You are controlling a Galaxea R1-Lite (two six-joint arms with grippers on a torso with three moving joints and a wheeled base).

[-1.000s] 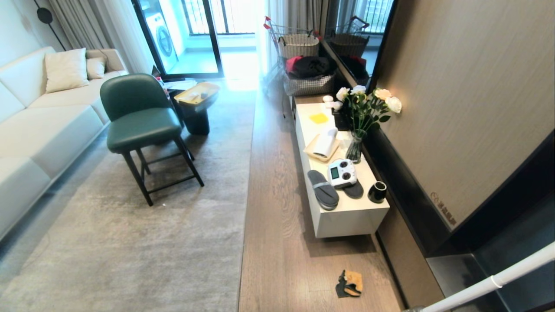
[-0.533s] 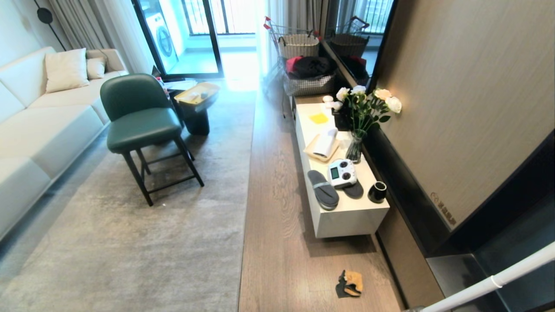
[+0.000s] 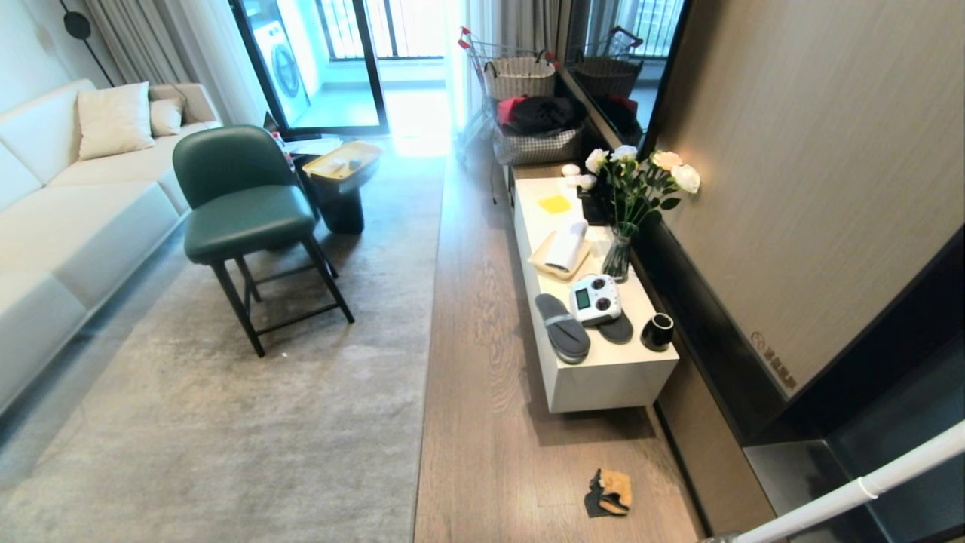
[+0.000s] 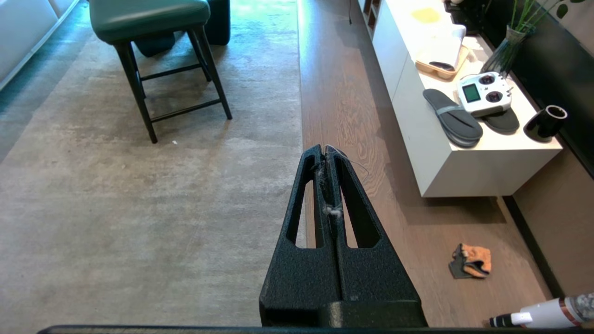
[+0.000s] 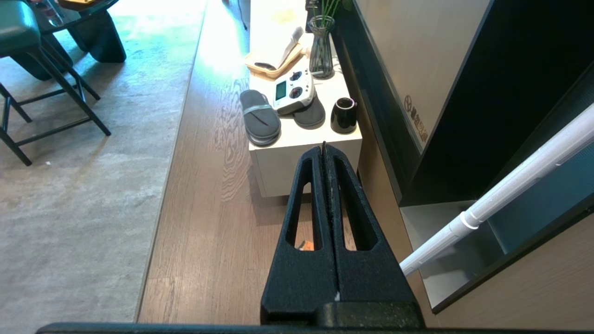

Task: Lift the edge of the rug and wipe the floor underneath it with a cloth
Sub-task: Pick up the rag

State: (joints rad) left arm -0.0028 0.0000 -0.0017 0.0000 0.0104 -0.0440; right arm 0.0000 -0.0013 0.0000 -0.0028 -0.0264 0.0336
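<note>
Rug: my view from the head takes in a pale grey rug (image 3: pixel 226 422) covering the left of the room, lying flat.
Floor: a strip of wood-grain floor (image 3: pixel 482 392) runs between the rug and the counter.
Rug edge: the rug edge (image 3: pixel 422 422) is a straight border along that strip, flat on the planks, not lifted.
Sofa: a cream sofa (image 3: pixel 68 204) stands at the far left, with cushions on it.
Counter: a low white counter (image 3: pixel 603 385) sits against the right wall, carrying a vase of flowers (image 3: pixel 629 204), a tray, a white remote controller (image 3: pixel 595 299), two grey slippers (image 3: pixel 562 328) and a black cup (image 3: pixel 657 332).
Chair: a green chair (image 3: pixel 245 219) stands on the rug.
Cloth: the cloth (image 3: pixel 609 492) lies crumpled on the floor just in front of the counter, well apart from the rug edge, orange face and dark face both showing.
My left end effector: my left end effector (image 4: pixel 325 153) is clenched on nothing, hanging over the rug edge.
My right end effector: my right end effector (image 5: pixel 324 150) is clenched and empty, above the floor near the counter.
</note>
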